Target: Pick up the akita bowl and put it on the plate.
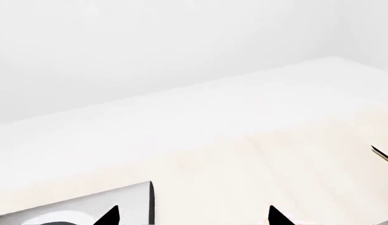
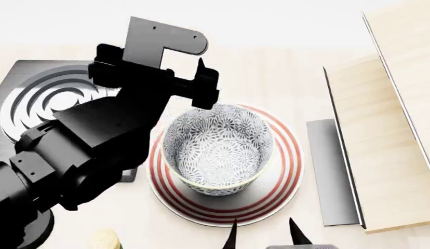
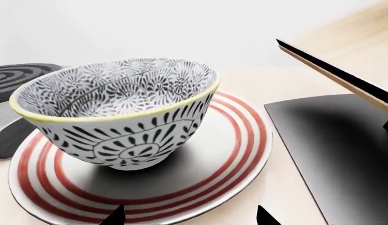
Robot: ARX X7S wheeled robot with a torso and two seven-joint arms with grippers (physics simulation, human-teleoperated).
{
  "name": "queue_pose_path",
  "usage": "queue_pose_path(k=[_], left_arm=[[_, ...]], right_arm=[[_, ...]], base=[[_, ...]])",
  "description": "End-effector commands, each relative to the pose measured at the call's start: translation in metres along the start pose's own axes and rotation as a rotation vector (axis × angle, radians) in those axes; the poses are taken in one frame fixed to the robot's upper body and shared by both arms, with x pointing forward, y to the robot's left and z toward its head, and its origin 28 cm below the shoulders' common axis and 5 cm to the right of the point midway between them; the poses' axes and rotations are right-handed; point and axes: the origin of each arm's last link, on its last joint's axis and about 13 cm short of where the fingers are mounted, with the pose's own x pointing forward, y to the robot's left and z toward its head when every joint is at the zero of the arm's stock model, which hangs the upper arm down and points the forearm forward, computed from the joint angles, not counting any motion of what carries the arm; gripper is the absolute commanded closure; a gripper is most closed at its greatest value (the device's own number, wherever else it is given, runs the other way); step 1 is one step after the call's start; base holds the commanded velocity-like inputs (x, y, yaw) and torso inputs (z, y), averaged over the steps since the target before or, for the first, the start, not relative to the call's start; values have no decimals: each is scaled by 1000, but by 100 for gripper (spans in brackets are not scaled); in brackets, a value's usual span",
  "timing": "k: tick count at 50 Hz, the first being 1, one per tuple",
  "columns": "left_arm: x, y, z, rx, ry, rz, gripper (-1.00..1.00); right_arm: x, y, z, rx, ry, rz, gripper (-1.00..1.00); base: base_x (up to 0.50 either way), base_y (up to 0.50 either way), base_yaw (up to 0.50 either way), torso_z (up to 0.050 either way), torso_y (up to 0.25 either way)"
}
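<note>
Sitting upright, akita bowl (image 2: 218,150) on plate (image 2: 287,171), right tool (image 2: 264,232) open nearby

We see a pale wooden tabletop (image 2: 284,72) carrying a flat round white plate with red rings (image 2: 281,179). Beside it lie a dark grey square burner (image 2: 35,96) and a flat grey panel (image 2: 333,176).
</note>
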Motion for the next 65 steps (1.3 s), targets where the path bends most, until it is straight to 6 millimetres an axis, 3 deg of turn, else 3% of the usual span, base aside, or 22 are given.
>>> queue_pose_path(k=[1,10,26,41,45,54,65], left_arm=[[-11,22,23,46,-104,62,-100],[-51,50,50,73,-222,105,-100],[-109,93,70,23,-359,158,-100],[-144,116,48,-36,-408,187,-100],[-145,116,48,-35,-414,193,-100],[-163,124,43,-21,-461,238,-100],[-188,122,39,-13,-509,239,-100]], right_arm=[[0,-3,12,-15,-41,-21,-100],[-3,-5,32,-38,-106,-44,-100],[-11,-8,71,-96,-239,-86,-100],[-21,-13,117,-147,-376,-153,-100],[-21,-13,118,-149,-380,-155,-100],[-35,-13,149,-188,-485,-182,-100],[-48,-15,168,-207,-558,-211,-100]], base=[[0,0,0,0,0],[0,0,0,0,0],[0,0,0,0,0],[0,0,0,0,0],[0,0,0,0,0],[0,0,0,0,0],[0,0,0,0,0]])
